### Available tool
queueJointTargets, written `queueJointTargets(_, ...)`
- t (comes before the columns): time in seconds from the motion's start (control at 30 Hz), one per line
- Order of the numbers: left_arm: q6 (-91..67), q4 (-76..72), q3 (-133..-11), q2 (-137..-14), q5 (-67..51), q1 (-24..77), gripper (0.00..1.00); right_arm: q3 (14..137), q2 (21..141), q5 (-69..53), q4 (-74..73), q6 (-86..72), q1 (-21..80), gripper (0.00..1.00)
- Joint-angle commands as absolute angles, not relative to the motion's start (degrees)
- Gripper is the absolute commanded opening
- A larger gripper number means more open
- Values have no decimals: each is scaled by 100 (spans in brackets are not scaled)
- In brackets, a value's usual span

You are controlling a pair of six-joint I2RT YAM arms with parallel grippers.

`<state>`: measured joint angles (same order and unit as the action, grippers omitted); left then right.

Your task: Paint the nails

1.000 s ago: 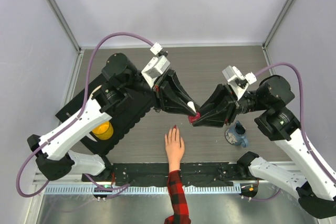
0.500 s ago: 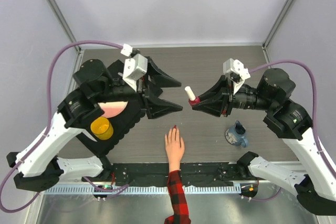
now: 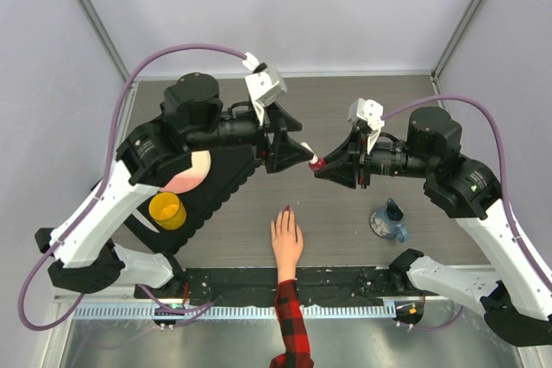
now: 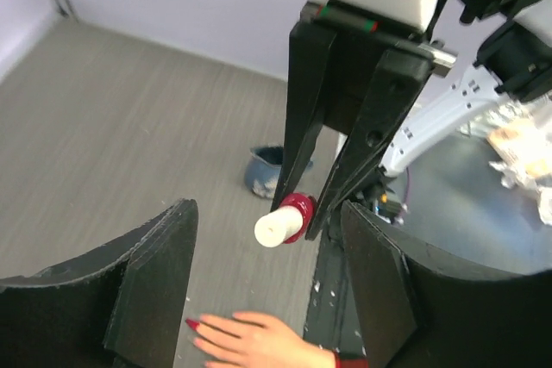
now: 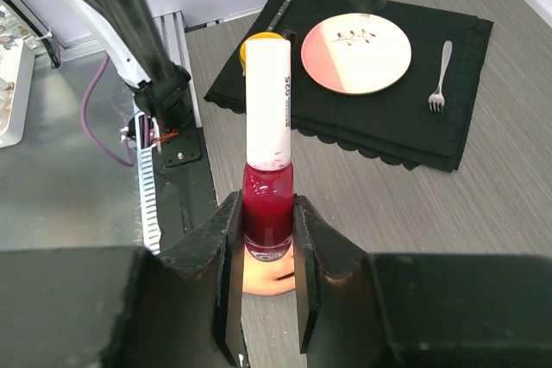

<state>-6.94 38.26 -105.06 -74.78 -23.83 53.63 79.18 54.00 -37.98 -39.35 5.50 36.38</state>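
Note:
A pale hand (image 3: 286, 239) in a red-and-black plaid sleeve lies palm down at the table's near middle. Its nails (image 3: 285, 209) are tiny, and one fingertip shows red; the left wrist view also shows a red nail (image 4: 191, 323). My right gripper (image 3: 325, 166) is shut on a small red polish bottle (image 5: 268, 213) and holds it in the air above the hand. The bottle's white cap (image 4: 278, 228) points at my left gripper (image 3: 304, 155). That gripper is open, its fingers (image 4: 159, 277) wide to either side of the cap without touching it.
A black mat (image 3: 216, 187) at the left carries a pink-and-white plate (image 5: 355, 52), a fork (image 5: 441, 75) and a yellow cup (image 3: 167, 210). A blue mug (image 3: 389, 221) stands at the right, near my right arm.
My left gripper was shut at the bottle's cap, then opened and drew back left. It has now swung in towards the cap again, still open. My right gripper moved slightly, keeping the bottle.

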Motion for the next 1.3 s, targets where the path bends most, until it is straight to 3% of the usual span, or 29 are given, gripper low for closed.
queueJointTargets(0.0,-633,4429,-10994,-7743,-3005,5379,68,8148,5282,-3691,-3894,712,3630,1)
queueJointTargets(0.2,-738,4500,-11101,-7928,-3462,5379,55,8148,5273,-3683,-3911,756,3630,1)
queueJointTargets(0.33,-756,4509,-11162,-7980,-3595,5370,38,8121,5256,-3674,-3937,800,3621,1)
queueJointTargets(0.6,-817,4518,-11250,-8059,-3551,5370,24,8121,5221,-3691,-3946,809,3630,1)
queueJointTargets(0.7,-800,4491,-11233,-8077,-3542,5379,0,8121,5203,-3648,-3911,791,3630,1)
queueJointTargets(0.73,-791,4456,-11215,-8051,-3507,5379,0,8095,5212,-3604,-3894,774,3621,2)
queueJointTargets(0.8,-747,4360,-11119,-8016,-3402,5379,0,8042,5177,-3455,-3798,660,3630,12)
queueJointTargets(0.83,-721,4333,-11083,-7990,-3297,5379,0,7972,5159,-3167,-3762,590,3630,29)
queueJointTargets(0.93,-589,4377,-11030,-7945,-2595,5379,0,7735,5010,-1949,-3595,238,3630,56)
queueJointTargets(0.97,-476,4464,-11056,-7980,-2236,5370,0,7639,4818,-1638,-3543,124,3630,61)
queueJointTargets(1.0,-414,4508,-11057,-8007,-1998,5379,0,7420,4721,-1365,-3455,27,3630,81)
queueJointTargets(1.13,-150,4580,-10847,-8208,-705,5327,0,6830,4036,-29,-3375,-736,3630,95)
queueJointTargets(1.27,-220,4062,-10372,-8463,-71,5089,0,6338,3411,772,-3760,-1212,3630,96)
